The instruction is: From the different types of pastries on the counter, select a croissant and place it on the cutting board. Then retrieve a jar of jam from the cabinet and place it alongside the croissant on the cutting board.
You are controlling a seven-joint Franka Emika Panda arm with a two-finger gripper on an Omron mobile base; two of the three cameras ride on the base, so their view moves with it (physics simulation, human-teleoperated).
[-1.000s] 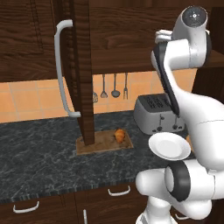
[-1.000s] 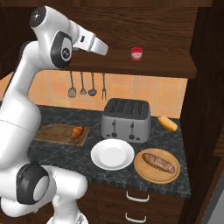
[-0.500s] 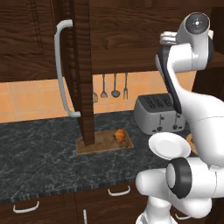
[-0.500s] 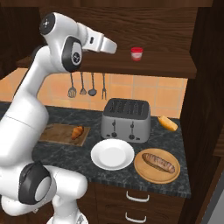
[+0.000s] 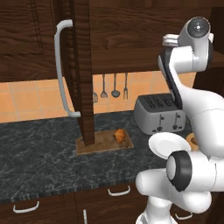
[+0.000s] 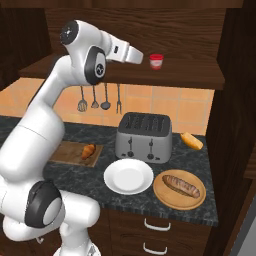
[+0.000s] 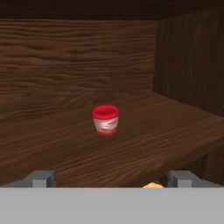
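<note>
**A:** Start with the left base view. What is on the worktop?

**B:** The dark marbled stone counter [image 5: 39,153] carries a flat brown wooden cutting board [image 5: 105,143], and a small golden-orange ridged croissant [image 5: 119,135] lies on its right part. The open dark wooden cabinet door [image 5: 81,70] with its curved silver bar handle [image 5: 61,70] hangs in front of the board's left end. A silver four-slot toaster [image 5: 158,113] stands to the right, and a round white plate [image 5: 168,144] shows past the arm's white body.

**A:** And from the right base view?

**B:** The arm reaches up to the dark cabinet shelf [image 6: 175,75]. The gripper [image 6: 141,57] is level with a tiny glass jar of jam with a red lid [image 6: 156,61], just beside it, a small gap between them. Below, the croissant [image 6: 88,151] lies on the board [image 6: 67,152], left of the toaster [image 6: 144,136]. The plate [image 6: 128,176] sits in front, next to a round tan wooden disc [image 6: 162,192] bearing a long brown loaf [image 6: 183,185].

**A:** The hand view?

**B:** The jar [image 7: 106,120] stands upright on the shelf [image 7: 52,153], centred ahead. The two grey fingertips [image 7: 41,178] sit wide apart, spread and holding nothing, well short of the jar.
</note>
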